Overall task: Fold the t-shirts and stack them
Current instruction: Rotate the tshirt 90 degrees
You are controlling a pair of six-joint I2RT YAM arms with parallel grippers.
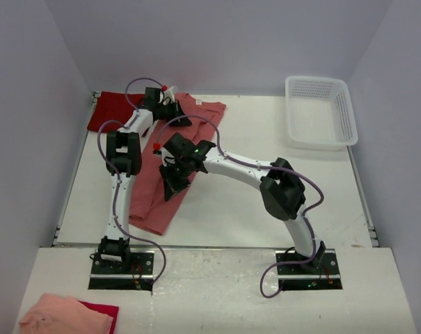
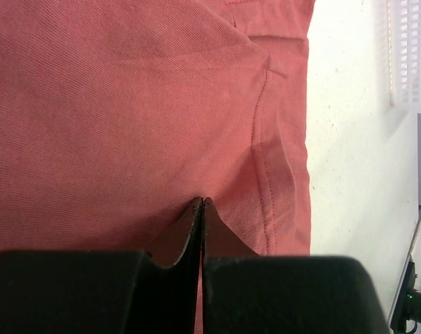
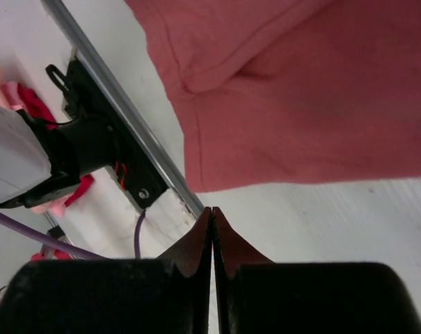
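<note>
The salmon t-shirt [image 1: 152, 203] lies as a long folded strip on the left half of the table; it also fills the left wrist view [image 2: 126, 104] and the top of the right wrist view [image 3: 300, 104]. The crimson t-shirt [image 1: 113, 108] lies flat at the back left, partly under the salmon one. My left gripper [image 1: 179, 118] is shut, its tips [image 2: 202, 200] low over the salmon shirt's far end near a sleeve seam; no cloth shows between the jaws. My right gripper [image 1: 170, 188] is shut and empty, its tips [image 3: 212, 209] over the salmon shirt's near part.
A white mesh basket [image 1: 320, 111] stands at the back right and shows in the left wrist view [image 2: 412, 56]. A peach-pink cloth [image 1: 57, 313] lies on a red piece on the front ledge, left of the left arm's base [image 1: 120, 261]. Walls close in left, back and right.
</note>
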